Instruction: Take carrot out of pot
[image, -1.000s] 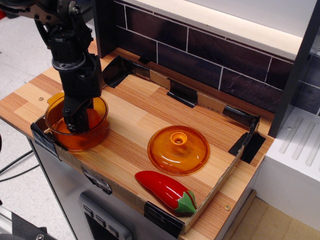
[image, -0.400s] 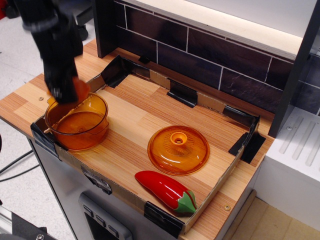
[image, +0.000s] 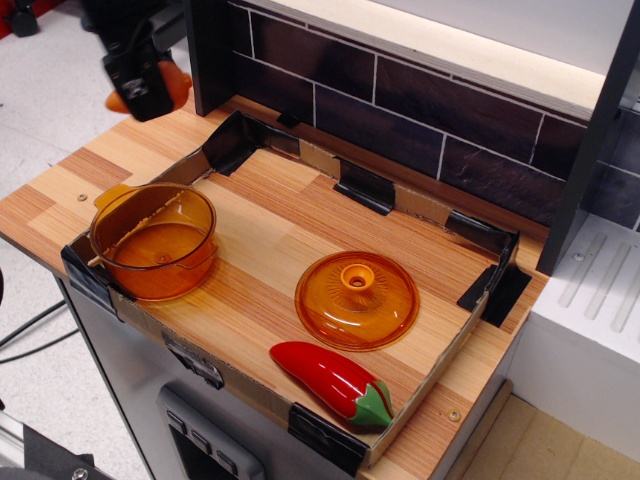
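Carrying the carrot (image: 176, 86) is the step we judge ourselves to be in: it sits clamped in our fingers (image: 150, 93), orange showing on both sides of the dark tips, high at the upper left of the view and well clear of the pot (image: 153, 240). The pot stands on the counter (image: 270, 240) below and looks empty, only its amber floor showing through. The lift-out itself therefore seems done. What the next move calls for, in our judgement, is a place to set the carrot down: bare wood lies between the pot and the lid (image: 356, 299), and more lies behind the pot toward the tiled wall. We would lower there and part the fingers only once the carrot is close to the wood, keeping clear of the red pepper (image: 333, 382) near the front edge. Our arm is mostly out of view; only the gripper's end shows, hanging above the counter's far left corner.
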